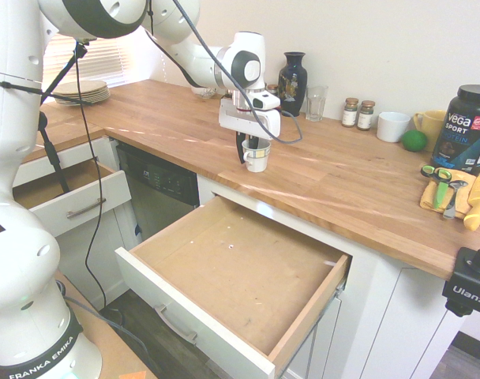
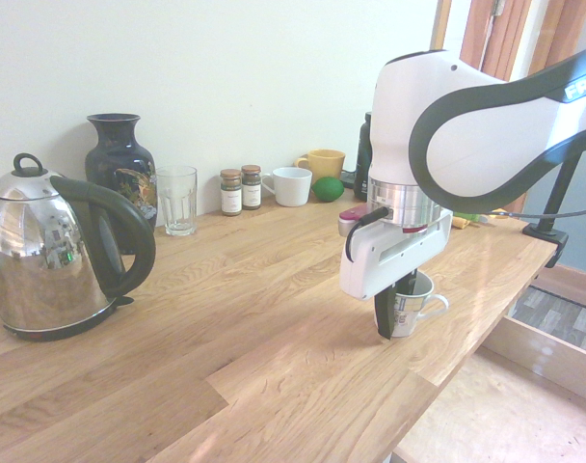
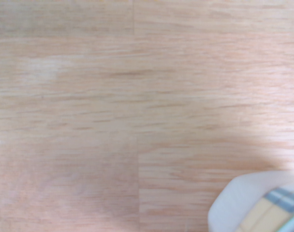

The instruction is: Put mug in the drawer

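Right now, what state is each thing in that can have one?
gripper: pointing down, fingers closing on the mug's wall
mug: upright on the countertop, not yet gripped
drawer: pulled open, nothing inside
smaller drawer: partly open
glass: upright, empty

First exterior view: high, wide, from beside the white arm, down across the long wooden countertop (image 1: pixel 358 185). Second: low, countertop level, opposite side. Wrist: close, straight down, blurry. All share countertop.
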Action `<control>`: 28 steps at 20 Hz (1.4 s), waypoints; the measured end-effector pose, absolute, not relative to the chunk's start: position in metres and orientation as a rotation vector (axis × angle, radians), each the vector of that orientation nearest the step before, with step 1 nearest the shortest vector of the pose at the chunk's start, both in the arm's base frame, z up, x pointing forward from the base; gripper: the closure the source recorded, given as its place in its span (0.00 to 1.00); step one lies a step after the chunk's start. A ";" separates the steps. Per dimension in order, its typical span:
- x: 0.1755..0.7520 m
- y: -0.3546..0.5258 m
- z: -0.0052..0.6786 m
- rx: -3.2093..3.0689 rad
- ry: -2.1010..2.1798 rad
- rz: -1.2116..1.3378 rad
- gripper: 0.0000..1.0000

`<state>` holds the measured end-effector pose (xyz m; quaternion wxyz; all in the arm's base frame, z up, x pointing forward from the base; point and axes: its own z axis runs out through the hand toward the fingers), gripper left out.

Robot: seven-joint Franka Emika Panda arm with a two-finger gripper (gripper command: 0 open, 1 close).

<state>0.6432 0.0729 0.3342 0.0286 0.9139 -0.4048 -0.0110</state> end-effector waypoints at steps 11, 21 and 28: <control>0.643 0.060 0.345 2.809 -1.265 -0.001 1.00; 0.616 0.036 0.392 2.801 -1.293 0.070 1.00; 0.573 0.029 0.419 2.829 -1.240 0.090 1.00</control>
